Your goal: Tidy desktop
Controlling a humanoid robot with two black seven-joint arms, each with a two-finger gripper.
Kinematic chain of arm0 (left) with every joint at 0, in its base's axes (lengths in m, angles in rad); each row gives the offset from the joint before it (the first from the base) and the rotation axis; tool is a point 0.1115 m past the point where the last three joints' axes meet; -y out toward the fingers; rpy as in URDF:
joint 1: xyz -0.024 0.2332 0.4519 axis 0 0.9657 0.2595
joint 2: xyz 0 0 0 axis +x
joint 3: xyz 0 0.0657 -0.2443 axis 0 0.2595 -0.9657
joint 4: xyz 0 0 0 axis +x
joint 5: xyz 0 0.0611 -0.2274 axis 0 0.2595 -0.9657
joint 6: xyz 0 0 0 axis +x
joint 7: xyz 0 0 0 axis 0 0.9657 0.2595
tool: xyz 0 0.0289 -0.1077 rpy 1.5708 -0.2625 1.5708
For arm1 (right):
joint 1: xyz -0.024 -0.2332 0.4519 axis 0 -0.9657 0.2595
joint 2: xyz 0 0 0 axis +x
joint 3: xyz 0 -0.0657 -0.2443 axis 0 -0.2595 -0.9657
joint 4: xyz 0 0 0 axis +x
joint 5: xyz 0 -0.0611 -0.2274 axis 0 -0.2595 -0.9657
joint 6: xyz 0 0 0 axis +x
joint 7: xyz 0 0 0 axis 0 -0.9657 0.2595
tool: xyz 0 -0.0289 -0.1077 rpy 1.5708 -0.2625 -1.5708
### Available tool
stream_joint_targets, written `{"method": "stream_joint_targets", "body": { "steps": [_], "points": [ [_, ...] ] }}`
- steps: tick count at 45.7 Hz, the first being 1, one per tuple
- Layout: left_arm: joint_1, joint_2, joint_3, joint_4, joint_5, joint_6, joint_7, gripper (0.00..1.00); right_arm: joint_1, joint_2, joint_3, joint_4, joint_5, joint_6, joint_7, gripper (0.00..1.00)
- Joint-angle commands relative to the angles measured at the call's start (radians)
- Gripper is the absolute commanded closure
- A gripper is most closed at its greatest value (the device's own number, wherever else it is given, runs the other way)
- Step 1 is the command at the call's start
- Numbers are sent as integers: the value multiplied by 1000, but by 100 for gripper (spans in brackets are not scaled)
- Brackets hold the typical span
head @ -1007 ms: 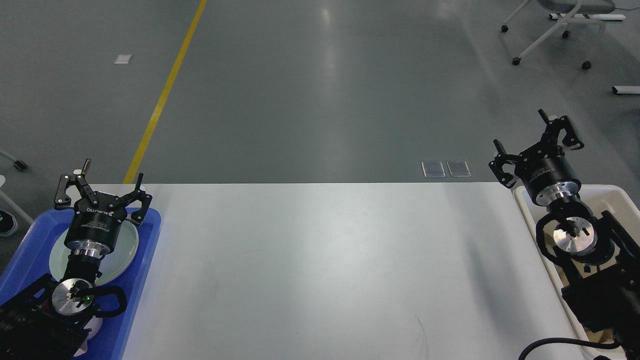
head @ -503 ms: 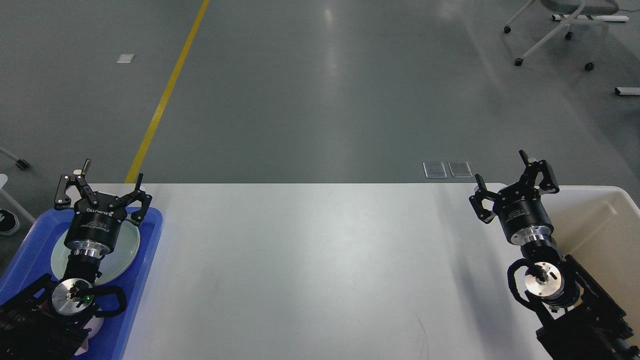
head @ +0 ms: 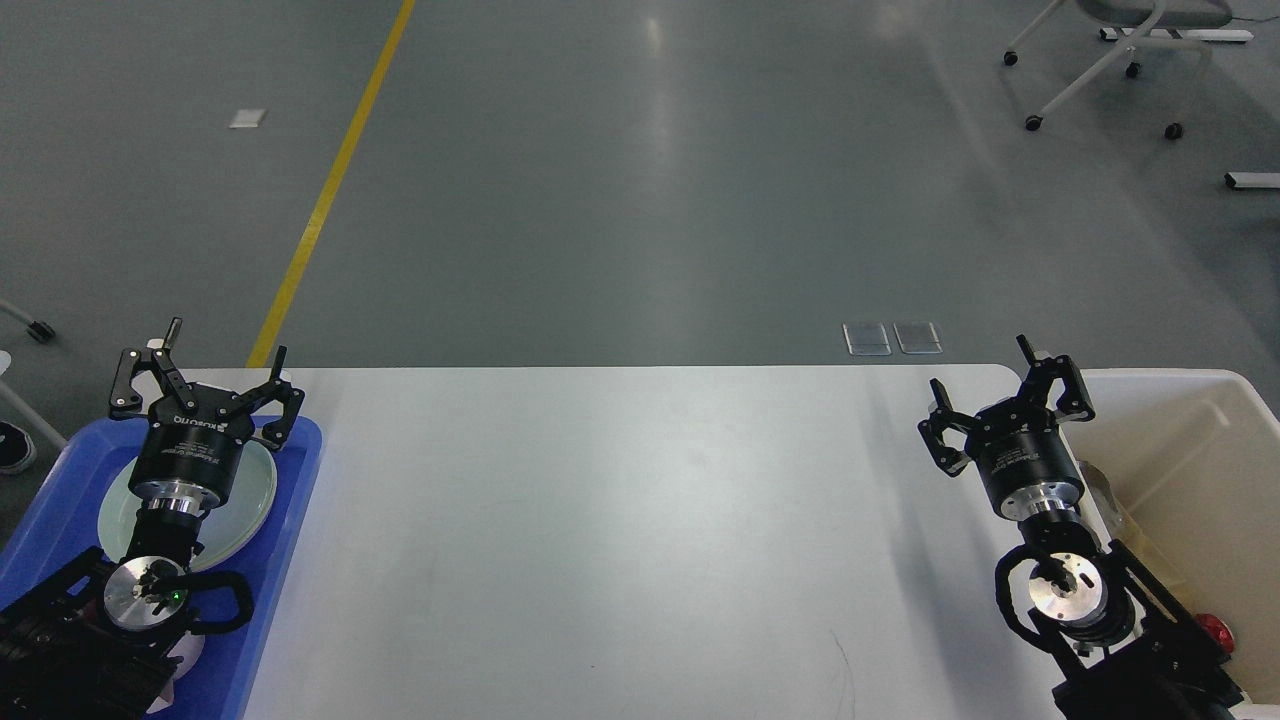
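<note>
The desktop (head: 640,520) is a wide white tabletop with rounded far corners, bare across its middle. My left gripper (head: 225,352) is open and empty above the far end of a blue tray (head: 290,500), over a pale green plate (head: 255,490). My right gripper (head: 980,378) is open and empty near the table's far right corner, just left of a cream-white bin (head: 1200,460).
The bin holds a clear crumpled item (head: 1110,500) and something red (head: 1215,632) near its front. Beyond the table lies grey floor with a yellow line (head: 320,200) and a wheeled chair (head: 1110,60) at the far right.
My right arm has moved left and nearer, from over the bin to the table's right edge, uncovering the bin's inside. The left arm has not moved.
</note>
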Motion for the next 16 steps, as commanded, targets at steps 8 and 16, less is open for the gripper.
{"method": "stream_joint_targets", "body": {
  "steps": [8, 16],
  "points": [
    [-1, 0, 0, 1, 0, 0, 0, 2, -4, -5, -2, 7, 5, 3, 10, 0],
    [1, 0, 0, 1, 0, 0, 0, 2, -2, -5, 2, 20, 11, 14, 10, 0]
  ]
}}
